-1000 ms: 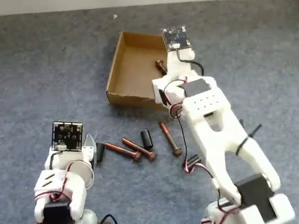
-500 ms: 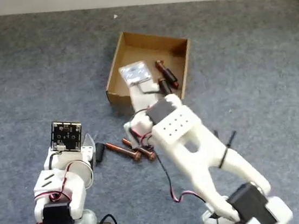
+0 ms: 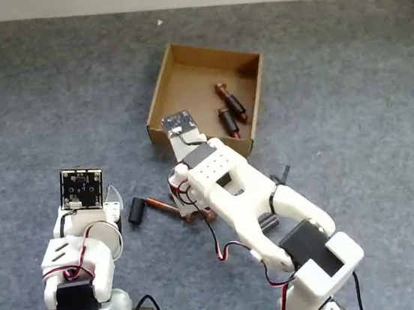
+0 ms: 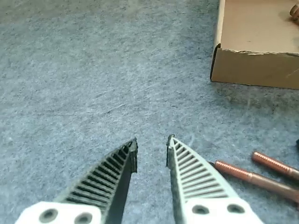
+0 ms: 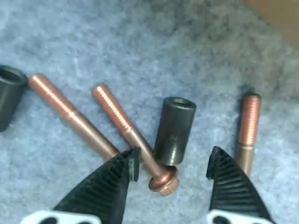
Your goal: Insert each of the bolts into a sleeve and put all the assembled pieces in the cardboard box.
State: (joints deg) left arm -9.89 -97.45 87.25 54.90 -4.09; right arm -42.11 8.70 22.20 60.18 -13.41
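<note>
The cardboard box (image 3: pixel 191 89) holds two assembled bolt-and-sleeve pieces (image 3: pixel 229 110). In front of it on the carpet lie a black sleeve (image 3: pixel 136 210) and a copper bolt (image 3: pixel 160 204). My right gripper (image 5: pixel 174 163) is open and hangs just above a loose black sleeve (image 5: pixel 174 130), with its fingertips to either side of the sleeve's near end. Three bare bolts (image 5: pixel 133 135) (image 5: pixel 70 114) (image 5: pixel 247 130) lie beside that sleeve, and another sleeve (image 5: pixel 9 93) lies past the outermost one. My left gripper (image 4: pixel 152 151) is open over bare carpet, short of two bolts (image 4: pixel 252 177) and the box (image 4: pixel 257 70).
Grey carpet covers the whole work surface. My right arm (image 3: pixel 242 196) stretches over part of the loose bolts in the high view. My left arm's base (image 3: pixel 75 284) stands at the lower left. Open carpet lies left and right of the box.
My right arm has swung from over the box back towards me, down over the loose bolts. A second assembled piece now shows in the box. My left arm shifted slightly left.
</note>
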